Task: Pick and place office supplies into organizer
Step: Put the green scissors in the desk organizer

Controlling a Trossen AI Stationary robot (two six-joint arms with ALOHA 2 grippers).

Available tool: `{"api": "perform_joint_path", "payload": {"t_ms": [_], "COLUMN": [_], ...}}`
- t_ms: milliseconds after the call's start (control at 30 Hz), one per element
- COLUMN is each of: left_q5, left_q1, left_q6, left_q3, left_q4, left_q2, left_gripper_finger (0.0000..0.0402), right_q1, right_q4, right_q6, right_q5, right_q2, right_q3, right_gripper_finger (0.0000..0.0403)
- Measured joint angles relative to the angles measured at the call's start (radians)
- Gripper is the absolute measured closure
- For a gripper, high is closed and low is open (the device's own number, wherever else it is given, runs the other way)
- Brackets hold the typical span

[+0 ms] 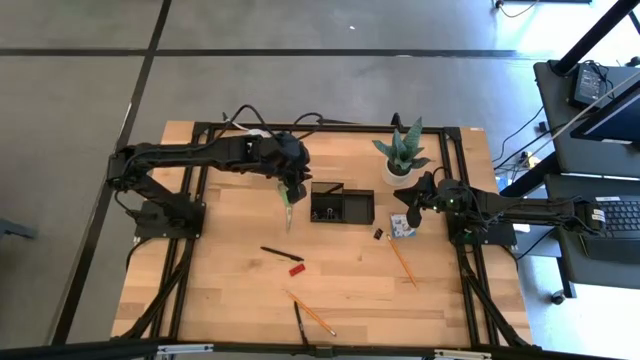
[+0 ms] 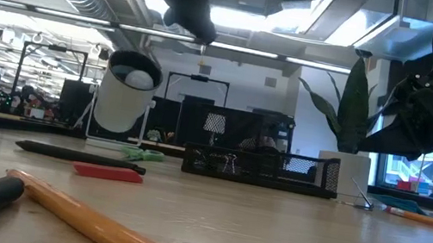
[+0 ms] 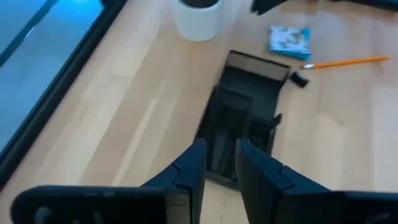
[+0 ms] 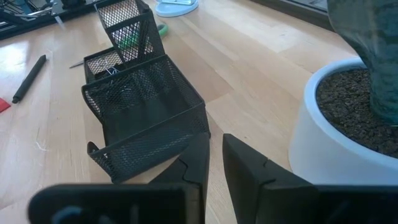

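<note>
Nearest, a pencil (image 1: 310, 313) & pen (image 1: 299, 322) lie by the tabletop's front edge. Mid-tabletop, the scissors (image 1: 287, 212) lie flat beside the organizer (image 1: 342, 203), on its side toward the left edge. Left gripper (image 1: 289, 192) hovers over them, jaws a slit apart, empty. Right gripper (image 1: 411, 205) waits toward the right edge, jaws all but clenched, empty. We judge the scissors light, stiff, prob. slippery: pinch nr the pivot.

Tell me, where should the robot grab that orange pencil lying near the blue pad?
Probably mid-shaft, coming straight down. The orange pencil lies flat on the table, long and thin, with bare wood on both sides, so jaws set across its length should close cleanly.
</note>
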Motion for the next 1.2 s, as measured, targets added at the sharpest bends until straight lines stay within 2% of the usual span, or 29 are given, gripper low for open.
{"api": "perform_joint_path", "payload": {"t_ms": [167,500,667,833,967,1033,1200], "left_q5": [-0.053,-0.016,-0.037,-0.105,-0.191,-0.192,-0.151], "left_q1": [0.0,-0.003,-0.003,-0.002,-0.002,-0.002,-0.003], "left_q6": [-0.056,-0.055,-0.012,-0.235,-0.34,-0.366,-0.321], "left_q3": [0.0,0.0,0.0,0.0,0.0,-0.001,-0.001], "left_q4": [-0.045,-0.066,-0.071,-0.129,-0.216,-0.221,-0.212], "left_q2": [0.0,0.0,0.0,0.0,0.0,0.0,0.0], "left_gripper_finger": [0.0283,0.0217,0.0212,0.0216,0.0215,0.0215,0.0218], "right_q1": [0.0,0.0,0.0,0.0,0.0,0.0,0.0], "right_q4": [0.0,0.0,0.0,0.0,0.0,0.0,0.0], "right_q6": [0.0,0.001,0.002,0.002,0.019,0.029,0.029], "right_q5": [0.0,0.0,0.0,0.0,0.0,0.0,0.0], "right_q2": [0.0,0.0,0.0,0.0,0.0,0.0,0.0], "right_q3": [0.0,0.0,0.0,0.0,0.0,0.0,0.0], "right_gripper_finger": [0.0352,0.0352,0.0352,0.0352,0.0352,0.0352,0.0352]}}
